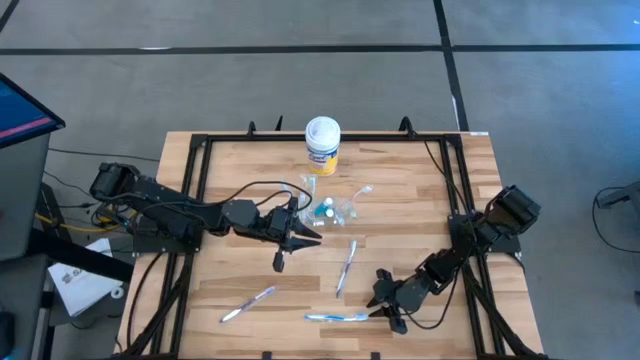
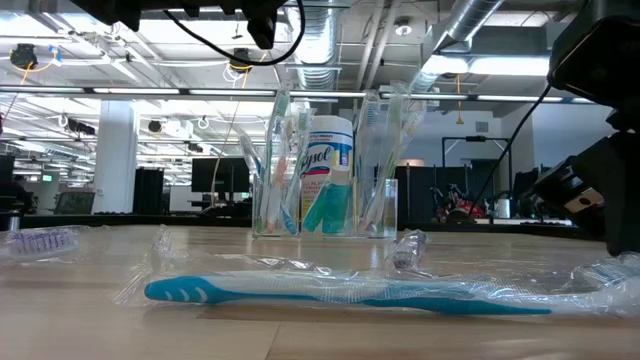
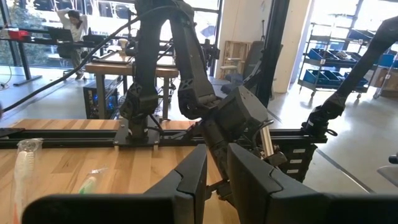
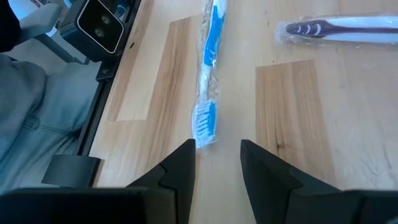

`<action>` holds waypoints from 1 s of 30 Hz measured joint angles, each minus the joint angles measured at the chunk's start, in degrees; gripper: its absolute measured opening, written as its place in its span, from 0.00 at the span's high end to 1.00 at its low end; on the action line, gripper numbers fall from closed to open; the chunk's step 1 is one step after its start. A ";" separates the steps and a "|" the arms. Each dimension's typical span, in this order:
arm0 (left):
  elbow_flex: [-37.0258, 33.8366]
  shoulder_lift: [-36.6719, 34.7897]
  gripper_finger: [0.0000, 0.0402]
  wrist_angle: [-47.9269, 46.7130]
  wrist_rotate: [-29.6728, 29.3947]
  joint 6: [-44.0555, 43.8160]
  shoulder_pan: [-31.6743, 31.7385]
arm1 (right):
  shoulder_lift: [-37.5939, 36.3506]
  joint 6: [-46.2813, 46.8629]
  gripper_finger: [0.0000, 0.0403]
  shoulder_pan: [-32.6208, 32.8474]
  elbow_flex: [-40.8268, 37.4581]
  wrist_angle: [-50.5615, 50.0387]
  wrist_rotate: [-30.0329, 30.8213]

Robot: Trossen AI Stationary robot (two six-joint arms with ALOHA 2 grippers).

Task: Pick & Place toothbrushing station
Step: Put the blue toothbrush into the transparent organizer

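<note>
The see-through cup (image 1: 340, 208) stands at mid-table with several toothbrushes and teal tubes upright in it; it also shows in the low view (image 2: 325, 205). Three wrapped toothbrushes lie flat on the table: a blue one (image 1: 335, 317) near the front edge, one (image 1: 347, 265) in the middle, and one (image 1: 248, 303) at the front left. My left gripper (image 1: 303, 238) is slightly open and empty just left of the cup. My right gripper (image 4: 217, 155) is open low over the table, with the blue toothbrush's bristle end (image 4: 204, 121) just ahead of its fingertips.
A yellow canister with a white lid (image 1: 322, 145) stands behind the cup near the far edge. A black frame (image 1: 200, 150) runs round the table. Bare wood lies between the loose toothbrushes and at the far right.
</note>
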 joint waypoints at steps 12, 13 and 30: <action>0.00 0.00 0.86 0.00 0.00 -0.02 0.00 | 0.02 0.78 0.71 0.68 0.86 -0.49 0.00; 0.00 0.00 0.86 0.00 0.00 0.00 0.00 | 0.02 0.62 0.71 0.80 1.46 -1.25 0.00; 0.00 0.00 0.86 -0.09 0.16 -0.02 0.00 | 5.33 1.52 0.71 0.37 5.94 -5.26 -0.38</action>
